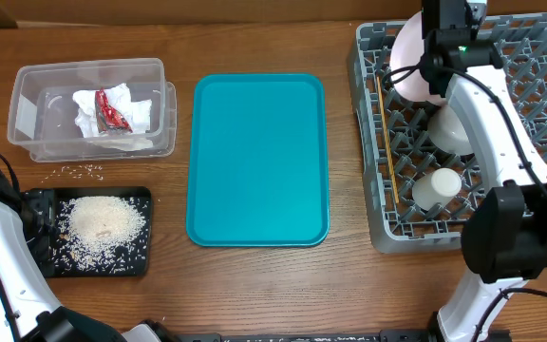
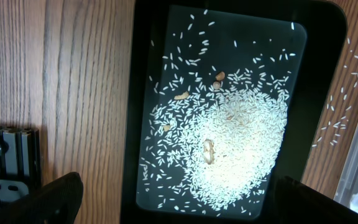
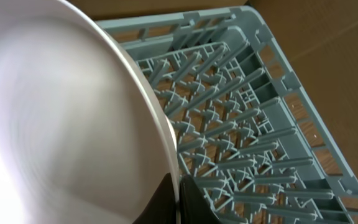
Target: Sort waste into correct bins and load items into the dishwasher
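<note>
Right gripper (image 3: 178,196) clamped on plate (image 3: 61,112) rim at rack's (image 3: 247,124) far left corner. Left gripper (image 2: 185,208) jaws wide over rice (image 2: 241,143) in black tray (image 2: 132,93), table's (image 1: 254,285) near left corner.

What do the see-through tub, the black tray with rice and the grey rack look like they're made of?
Tub: clear glossy plastic, probably; napkins show through its walls. Black tray: smooth, slightly shiny, likely plastic, maybe coated metal. Rack: matte moulded grey plastic, judging by its thin pegs and grid.
</note>
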Action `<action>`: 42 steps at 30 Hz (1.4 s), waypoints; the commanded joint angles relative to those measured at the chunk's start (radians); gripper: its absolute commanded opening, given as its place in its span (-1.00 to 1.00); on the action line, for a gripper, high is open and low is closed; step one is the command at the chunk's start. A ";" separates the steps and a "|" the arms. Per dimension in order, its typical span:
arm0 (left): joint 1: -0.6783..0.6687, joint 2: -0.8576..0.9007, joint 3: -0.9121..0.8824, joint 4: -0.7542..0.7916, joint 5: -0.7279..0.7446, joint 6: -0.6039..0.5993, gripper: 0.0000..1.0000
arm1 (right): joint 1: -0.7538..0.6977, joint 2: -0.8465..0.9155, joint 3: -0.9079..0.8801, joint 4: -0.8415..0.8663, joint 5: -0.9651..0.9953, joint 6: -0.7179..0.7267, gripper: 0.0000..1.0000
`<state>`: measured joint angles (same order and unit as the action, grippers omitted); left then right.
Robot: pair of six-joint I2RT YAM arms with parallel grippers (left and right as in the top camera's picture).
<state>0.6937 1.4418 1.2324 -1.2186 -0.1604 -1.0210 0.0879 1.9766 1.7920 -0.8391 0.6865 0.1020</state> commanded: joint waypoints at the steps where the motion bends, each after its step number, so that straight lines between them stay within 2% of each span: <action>1: 0.000 -0.002 0.016 0.000 -0.003 0.004 1.00 | 0.025 0.002 -0.005 -0.016 -0.008 0.008 -0.92; 3: 0.000 -0.002 0.016 0.000 -0.003 0.004 1.00 | 0.040 -0.016 -0.003 -0.034 -0.008 0.044 -0.91; 7: 0.000 -0.002 0.016 0.000 -0.003 0.004 0.99 | 0.080 -0.084 0.010 -0.081 -0.016 0.140 -0.66; 8: 0.000 -0.002 0.016 0.000 -0.003 0.004 1.00 | 0.091 -0.107 0.017 -0.092 -0.035 0.151 -0.48; 9: 0.000 -0.002 0.016 0.000 -0.003 0.004 1.00 | 0.101 -0.127 0.024 -0.104 -0.054 0.162 0.03; 10: 0.000 -0.002 0.016 0.000 -0.003 0.004 1.00 | 0.111 -0.148 0.032 -0.115 -0.082 0.161 1.00; 14: 0.000 -0.002 0.016 0.000 -0.003 0.004 1.00 | 0.145 -0.255 0.050 -0.159 -0.201 0.165 0.99; 20: 0.000 -0.002 0.016 0.000 -0.003 0.004 1.00 | 0.171 -0.463 0.050 -0.256 -0.316 0.262 1.00; 25: 0.000 -0.002 0.016 0.000 -0.003 0.004 0.99 | 0.171 -0.626 0.048 -0.398 -0.453 0.267 1.00; 29: 0.000 -0.002 0.016 0.000 -0.003 0.004 1.00 | 0.171 -0.716 0.034 -0.543 -0.478 0.278 1.00; 36: 0.000 -0.002 0.016 0.000 -0.003 0.004 0.99 | 0.171 -0.885 -0.121 -0.645 -0.479 0.370 0.99; 42: 0.000 -0.002 0.016 0.000 -0.003 0.004 1.00 | 0.172 -1.076 -0.351 -0.574 -0.479 0.423 0.99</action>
<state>0.6937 1.4418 1.2324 -1.2182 -0.1604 -1.0210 0.2562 0.9771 1.5143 -1.4410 0.2111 0.4755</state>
